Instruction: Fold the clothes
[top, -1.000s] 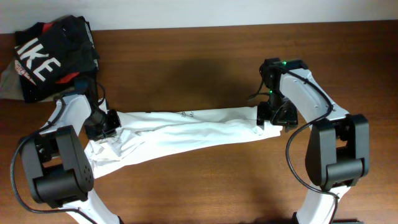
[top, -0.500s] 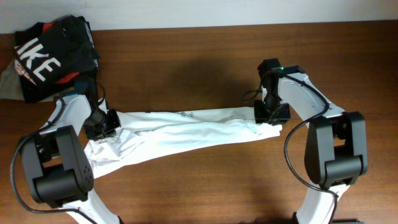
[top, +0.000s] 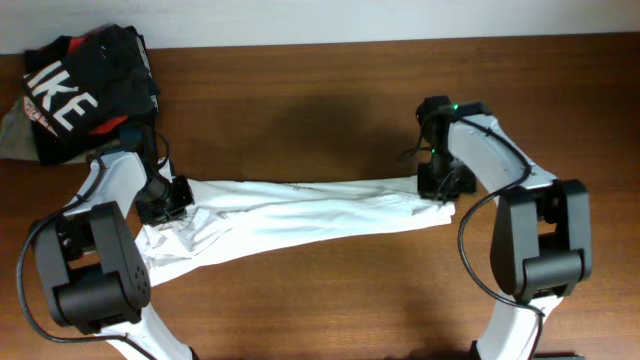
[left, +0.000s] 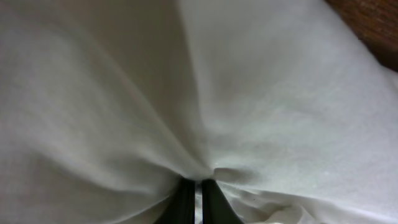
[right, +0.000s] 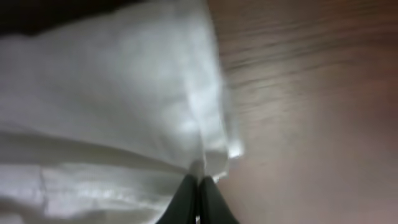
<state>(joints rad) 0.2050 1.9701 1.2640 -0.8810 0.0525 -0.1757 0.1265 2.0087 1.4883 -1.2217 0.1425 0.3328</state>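
Observation:
A white garment (top: 300, 215) lies stretched in a long band across the wooden table (top: 320, 90). My left gripper (top: 170, 198) is shut on its left end, where the cloth bunches. In the left wrist view the white cloth (left: 205, 93) fills the frame and puckers into the closed left gripper (left: 198, 186). My right gripper (top: 437, 188) is shut on the garment's right end. The right wrist view shows the right gripper (right: 198, 186) pinching the white cloth's corner edge (right: 124, 93) with bare wood beside it.
A pile of dark clothes with white lettering (top: 85, 85) sits at the back left corner. The table's far edge (top: 320, 42) meets a pale wall.
My right gripper has closed on the garment's right end. The upper edge of the white band has shifted and flattened slightly. The left arm has not moved.

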